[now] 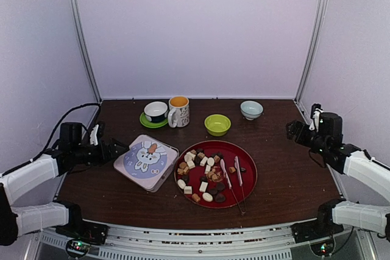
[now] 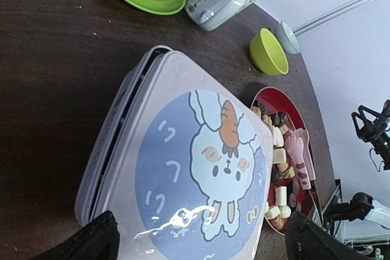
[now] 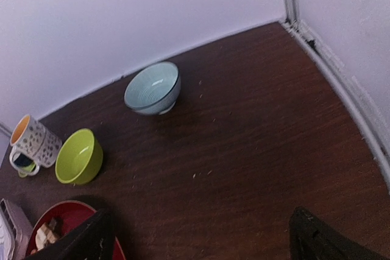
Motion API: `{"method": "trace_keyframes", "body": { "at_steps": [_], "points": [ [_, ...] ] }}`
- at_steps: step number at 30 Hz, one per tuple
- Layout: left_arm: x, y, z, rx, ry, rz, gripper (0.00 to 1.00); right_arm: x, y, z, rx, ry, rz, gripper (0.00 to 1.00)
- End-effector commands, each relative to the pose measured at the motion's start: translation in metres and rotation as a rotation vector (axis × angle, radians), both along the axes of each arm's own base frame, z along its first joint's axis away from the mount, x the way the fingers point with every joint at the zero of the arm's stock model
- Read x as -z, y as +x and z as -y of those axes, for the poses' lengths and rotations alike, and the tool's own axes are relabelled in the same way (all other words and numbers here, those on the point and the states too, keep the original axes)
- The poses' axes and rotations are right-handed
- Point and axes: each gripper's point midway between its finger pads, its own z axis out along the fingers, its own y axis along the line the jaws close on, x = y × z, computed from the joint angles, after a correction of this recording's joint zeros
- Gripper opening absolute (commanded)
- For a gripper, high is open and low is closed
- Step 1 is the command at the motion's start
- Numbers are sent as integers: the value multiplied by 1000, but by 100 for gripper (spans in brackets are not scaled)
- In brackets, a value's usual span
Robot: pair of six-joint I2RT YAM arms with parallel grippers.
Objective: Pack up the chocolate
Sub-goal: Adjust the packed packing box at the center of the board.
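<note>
Chocolate [image 1: 204, 172] is lying unpacked on plate [image 1: 248, 164]; left pincer [image 1: 117, 148] and right pincer [image 1: 292, 130] are gaping wide, empty; tin [image 1: 146, 161] is likely needing opening first.

chocolate [image 1: 203, 186] and tongs [image 1: 238, 172] on plate [image 1: 250, 172], tin [image 1: 146, 161] just left of it, mug [image 1: 179, 111] and bowls [image 1: 217, 125] behind

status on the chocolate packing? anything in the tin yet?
Done: nothing visible. The chocolate all lies on the red plate; the tin beside it has its lid on. In hand: nothing. The left gripper, near the tin, and the right gripper are open and empty; the tongs lie on the plate. Remaining: open the tin, move every piece in.
</note>
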Motion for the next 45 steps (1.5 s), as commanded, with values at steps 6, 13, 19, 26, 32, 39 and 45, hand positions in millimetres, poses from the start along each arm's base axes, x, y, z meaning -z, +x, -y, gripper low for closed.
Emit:
{"method": "trace_keyframes", "body": {
  "at_steps": [6, 13, 19, 26, 32, 39, 45],
  "points": [
    [-3, 17, -16, -86, 132, 73, 98, 23, -28, -104, -309, 104, -166, 100],
    [11, 30, -15, -63, 169, 45, 98, 19, -42, -155, -442, 129, -170, 100],
    [9, 45, 2, 3, 49, 55, 98, 20, -45, -176, -503, 119, -180, 100],
    [26, 49, 23, 102, -58, -22, 98, 17, -45, -187, -541, 147, -175, 100],
    [35, 36, 29, 129, -86, -71, 97, 16, -44, -191, -554, 144, -177, 100],
    [46, 12, 43, 166, -80, -125, 97, 20, -46, -202, -593, 175, -218, 99],
    [49, -5, 45, 164, -81, -132, 97, 36, -44, -192, -535, 115, -294, 98]
  ]
}}
